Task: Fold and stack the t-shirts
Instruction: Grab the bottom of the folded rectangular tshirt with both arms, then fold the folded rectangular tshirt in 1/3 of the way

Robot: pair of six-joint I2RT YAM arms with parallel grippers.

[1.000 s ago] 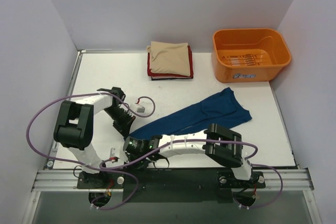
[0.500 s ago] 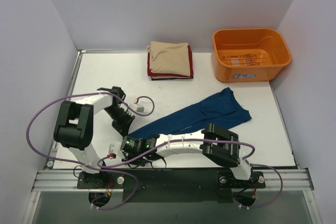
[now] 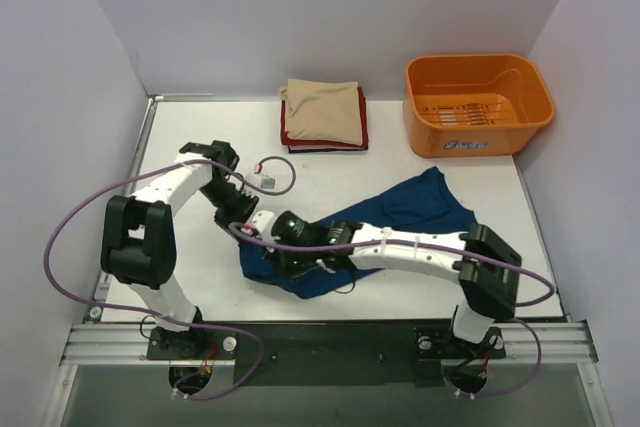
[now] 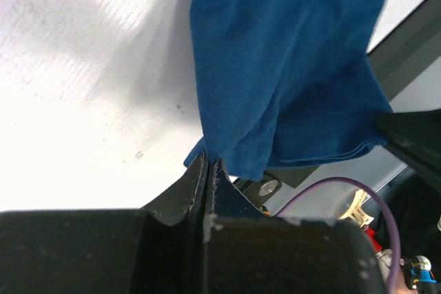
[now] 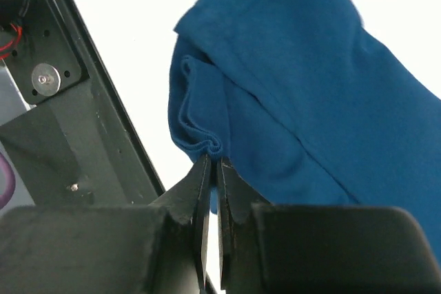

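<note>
A dark blue t-shirt (image 3: 420, 202) lies in a long band across the table, its near-left end lifted and doubled over. My left gripper (image 3: 248, 215) is shut on an edge of that end; in the left wrist view the blue t-shirt (image 4: 289, 67) hangs from the pinched jaws of the left gripper (image 4: 208, 162). My right gripper (image 3: 275, 247) is close beside it, shut on a bunched hem of the blue t-shirt (image 5: 310, 101), as the right wrist view shows at the right gripper (image 5: 213, 158). A stack of folded t-shirts (image 3: 323, 115), beige over red and dark, sits at the back centre.
An orange plastic tub (image 3: 478, 102) stands at the back right. The black mounting rail (image 3: 330, 342) runs along the near edge and shows as a black rail (image 5: 76, 135) in the right wrist view. Purple cables (image 3: 75, 217) loop round the left arm. Walls enclose the table.
The right gripper has shut on the shirt's near-left end. Both grippers have moved away from the near edge toward the table's middle, lifting and bunching that end of the blue shirt.
</note>
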